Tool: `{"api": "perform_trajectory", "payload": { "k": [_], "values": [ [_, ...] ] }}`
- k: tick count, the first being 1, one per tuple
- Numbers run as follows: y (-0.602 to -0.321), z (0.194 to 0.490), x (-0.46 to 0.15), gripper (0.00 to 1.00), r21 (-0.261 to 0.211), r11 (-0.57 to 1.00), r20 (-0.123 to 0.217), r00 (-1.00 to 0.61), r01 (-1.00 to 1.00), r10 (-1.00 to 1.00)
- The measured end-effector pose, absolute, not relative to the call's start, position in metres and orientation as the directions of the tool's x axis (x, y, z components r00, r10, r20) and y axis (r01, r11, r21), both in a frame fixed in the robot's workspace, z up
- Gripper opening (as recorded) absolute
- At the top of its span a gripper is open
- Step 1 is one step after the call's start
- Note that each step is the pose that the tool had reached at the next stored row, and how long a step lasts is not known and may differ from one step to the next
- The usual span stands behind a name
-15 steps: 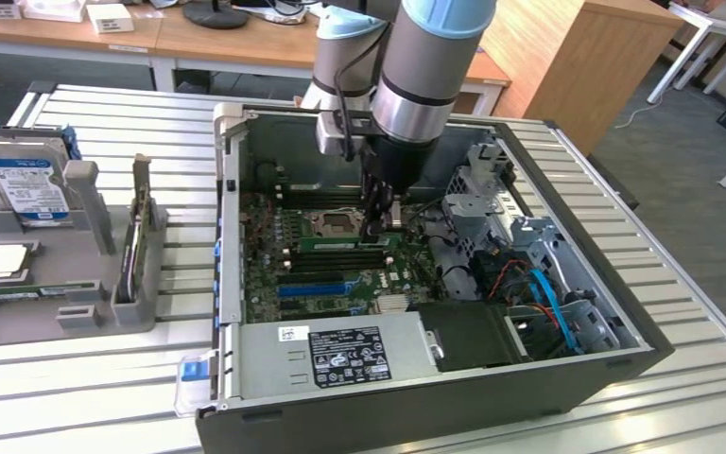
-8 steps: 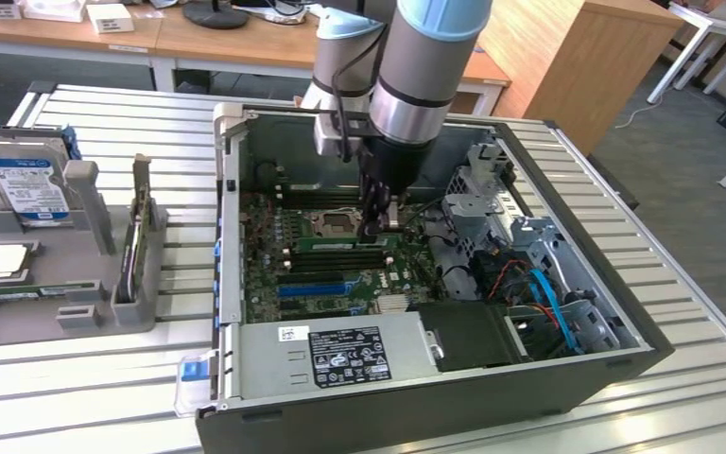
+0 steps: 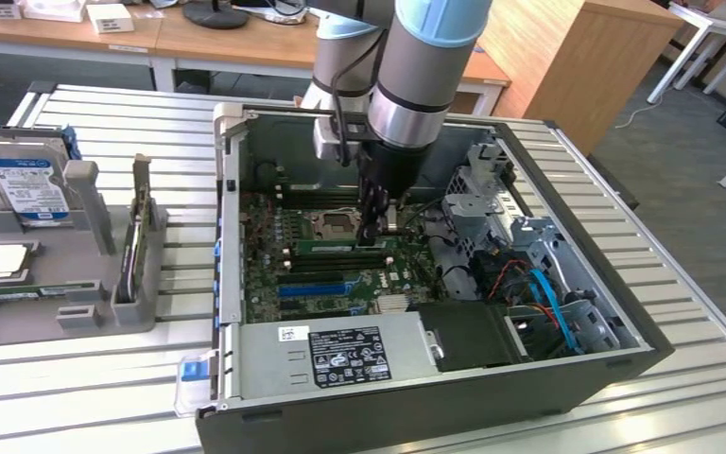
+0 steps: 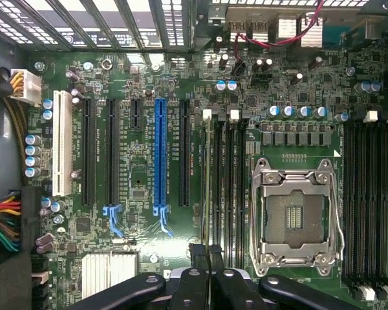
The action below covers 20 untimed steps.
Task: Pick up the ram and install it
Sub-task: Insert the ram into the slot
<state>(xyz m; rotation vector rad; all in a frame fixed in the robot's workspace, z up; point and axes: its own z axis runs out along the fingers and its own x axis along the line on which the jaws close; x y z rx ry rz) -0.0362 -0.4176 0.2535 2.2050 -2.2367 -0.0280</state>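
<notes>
The ram (image 4: 209, 184) is held on edge just above a memory slot beside the processor socket (image 4: 296, 216), inside the open computer case (image 3: 227, 170). In the exterior view the ram (image 3: 325, 248) is a green strip lying across the motherboard just below the socket. My gripper (image 3: 372, 236) reaches straight down into the case over one end of the stick. In the wrist view my gripper (image 4: 209, 257) has its two dark fingers (image 4: 195, 258) drawn close together, with the ram's thin top edge running in between them.
A power supply (image 3: 337, 355) fills the case's near side, with drive cages and blue cables (image 3: 546, 293) toward the exterior view's right. A grey parts tray (image 3: 98, 303) at the exterior view's left carries a hard drive (image 3: 23, 184) and a square processor (image 3: 4, 260). Expansion slots, one blue (image 4: 160, 152), lie alongside.
</notes>
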Motion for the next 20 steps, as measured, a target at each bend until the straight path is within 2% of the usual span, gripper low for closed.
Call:
{"api": "perform_trajectory", "payload": {
  "k": [20],
  "values": [
    [-0.4176,0.2444,-0.0362,0.12,0.013,0.014,-0.012,-0.014,-1.0,-1.0]
  ]
}}
